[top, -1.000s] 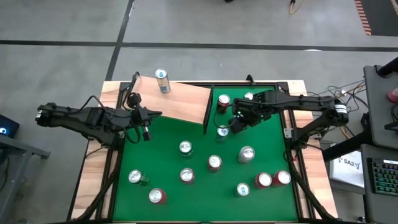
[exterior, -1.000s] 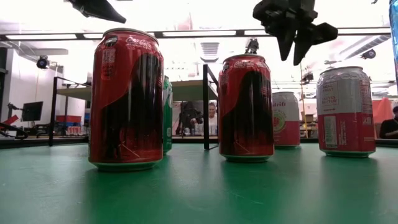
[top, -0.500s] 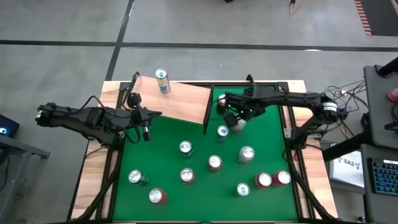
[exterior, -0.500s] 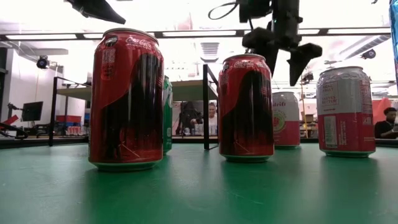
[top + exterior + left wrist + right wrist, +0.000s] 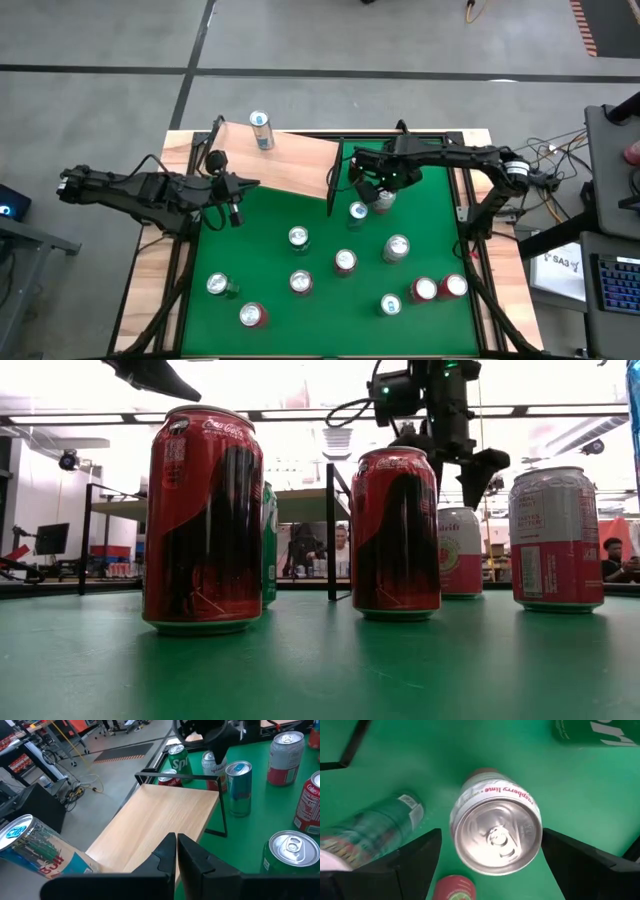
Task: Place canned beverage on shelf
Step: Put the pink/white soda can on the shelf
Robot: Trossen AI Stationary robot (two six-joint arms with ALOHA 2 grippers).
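Observation:
The shelf [image 5: 290,165] is a pale wood board at the table's far left, with a dark upright end panel [image 5: 332,185]. One can [image 5: 261,130] stands on its far edge and shows in the left wrist view [image 5: 30,845]. A white raspberry-lime can [image 5: 495,832] stands upright on the green table, right of the panel. My right gripper [image 5: 491,840] hangs open just above it, pointing down, one finger on either side of the can's top without touching; the low view shows the same [image 5: 450,460]. My left gripper [image 5: 176,852] waits shut over the shelf's near left corner [image 5: 235,195].
Several more cans stand across the green table [image 5: 420,220]. A blue one [image 5: 357,211] and a red one [image 5: 357,165] stand close beside my right gripper. Two red cola cans [image 5: 205,520] [image 5: 397,530] fill the front of the low view.
My right gripper has moved toward the table's left edge and down, ending over the white can. Its fingers have spread wider on the way.

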